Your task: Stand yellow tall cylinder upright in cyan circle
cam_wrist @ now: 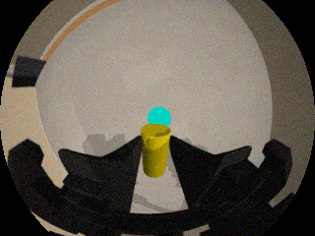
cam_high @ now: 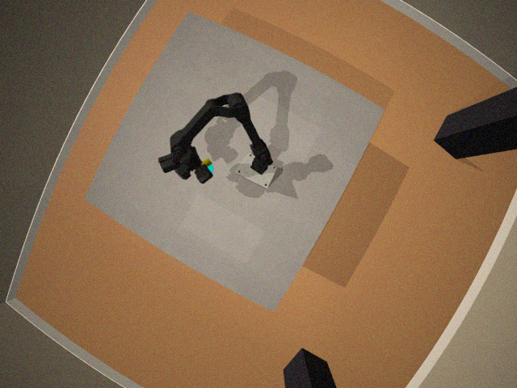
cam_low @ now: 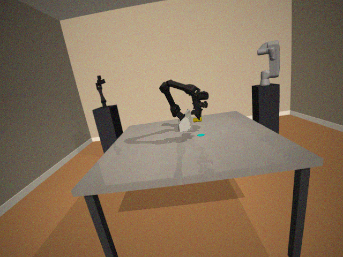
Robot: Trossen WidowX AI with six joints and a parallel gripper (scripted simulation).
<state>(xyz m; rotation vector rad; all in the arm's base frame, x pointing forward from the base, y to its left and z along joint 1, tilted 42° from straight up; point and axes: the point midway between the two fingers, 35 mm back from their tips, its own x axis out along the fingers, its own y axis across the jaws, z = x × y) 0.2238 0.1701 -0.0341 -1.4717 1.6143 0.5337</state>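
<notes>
The yellow tall cylinder (cam_high: 206,162) (cam_low: 197,120) (cam_wrist: 155,152) is held between the fingers of my gripper (cam_low: 199,119) (cam_wrist: 156,139), which is shut on it. In the exterior view the cylinder lies nearly level, raised above the table top. The cyan circle (cam_high: 211,168) (cam_low: 200,135) (cam_wrist: 159,116) is a flat disc on the table. In the top view it shows partly, beside the cylinder and behind part of my gripper. In the wrist view it appears just beyond the cylinder's far end, partly covered by it.
The grey table (cam_high: 137,175) (cam_low: 235,155) carries the arm's pale wedge-shaped base mount (cam_high: 259,177) (cam_low: 185,125), close to the circle. Dark pedestals (cam_low: 107,124) (cam_low: 266,107) stand beyond the table, bearing other arms. The arm's shadow falls across the table.
</notes>
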